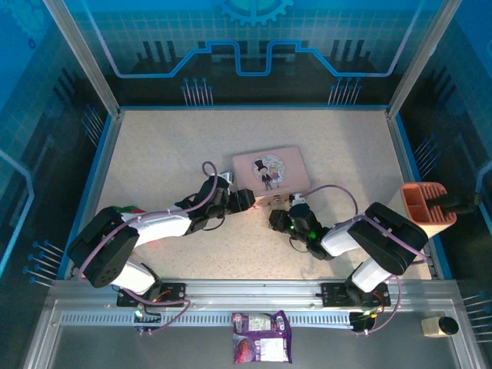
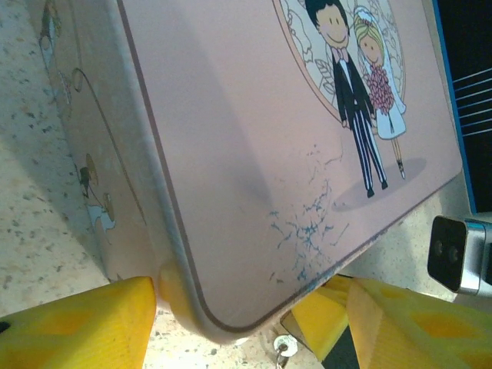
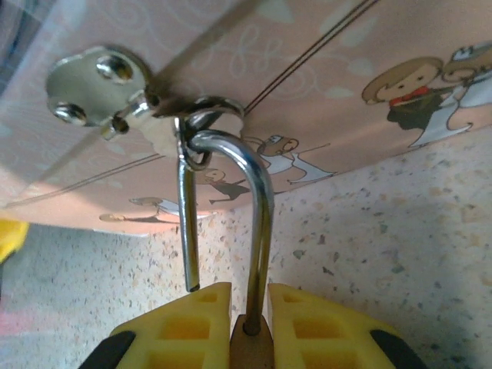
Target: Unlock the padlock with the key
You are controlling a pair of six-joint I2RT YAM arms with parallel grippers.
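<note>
Right fingers (image 3: 307, 327) clenched on the tiny padlock (image 3: 260, 231), hanging from the hasp (image 3: 92, 88) of the pink box (image 3: 346, 46)
Light, stiff, slick little thing, best pinched by its brass body, I'd say. Left fingers (image 2: 77, 327) sit open by the box's near corner on the desk (image 3: 400, 246); the box wall crowds the lock closely

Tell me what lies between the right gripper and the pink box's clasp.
The padlock: right wrist view shows its shackle running from the right gripper up to the clasp.
</note>
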